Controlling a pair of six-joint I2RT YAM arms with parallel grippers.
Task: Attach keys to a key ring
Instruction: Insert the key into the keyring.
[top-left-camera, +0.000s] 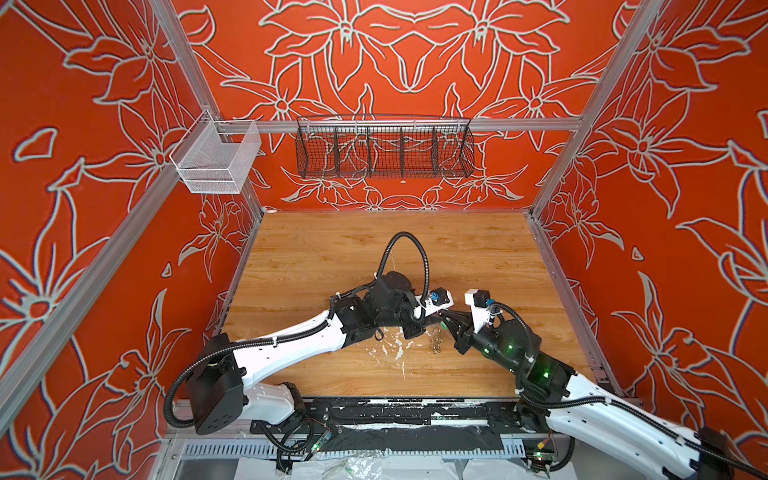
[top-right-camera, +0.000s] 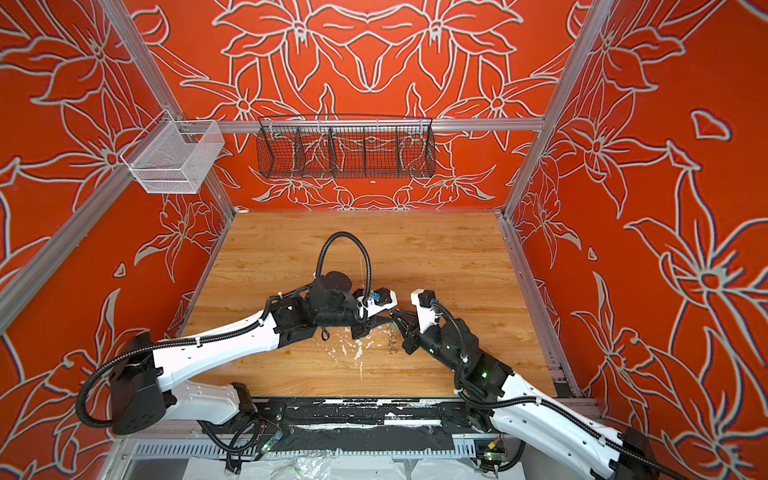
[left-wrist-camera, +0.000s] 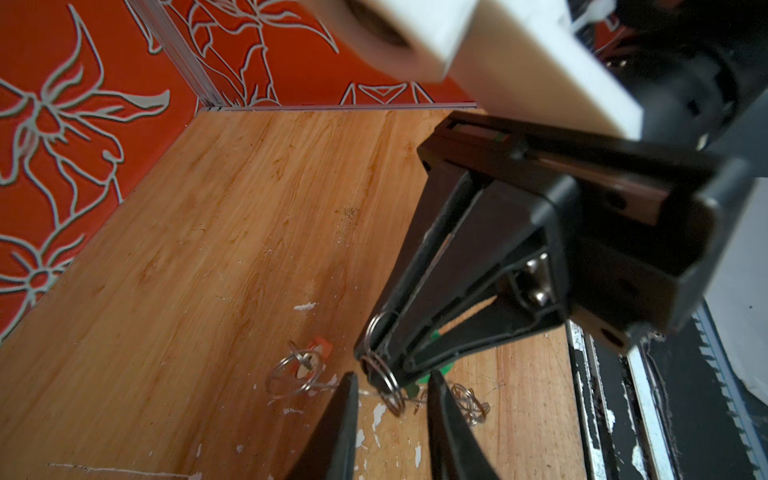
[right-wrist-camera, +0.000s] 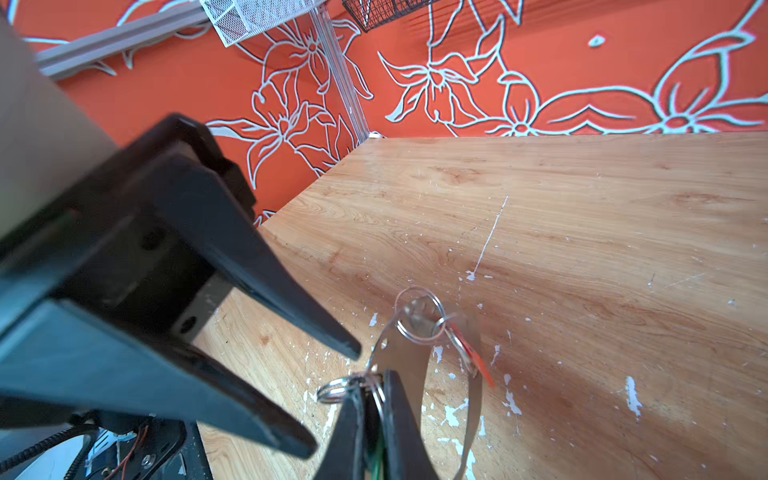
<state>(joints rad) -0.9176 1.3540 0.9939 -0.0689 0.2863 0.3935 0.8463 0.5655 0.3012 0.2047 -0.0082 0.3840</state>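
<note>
Keys, 2: orange key (right-wrist-camera: 478, 365) hangs on key ring (right-wrist-camera: 409, 357) (looks attached); green key (left-wrist-camera: 444, 368) not yet on, so 1 left.
Key ring, 1: hangs at right gripper (right-wrist-camera: 372, 386), over table (right-wrist-camera: 582, 208), front centre; that gripper pinched tight on split ring (right-wrist-camera: 332, 388) (3+ such rings seen).
Left gripper (left-wrist-camera: 392, 374): fingers apart, empty.

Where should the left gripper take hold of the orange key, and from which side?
Take the orange key by its flat tag, across the broad faces at the free end, away from its split ring. Probably bring the left gripper in from that free end, clear of the right gripper, shut on another ring.
</note>
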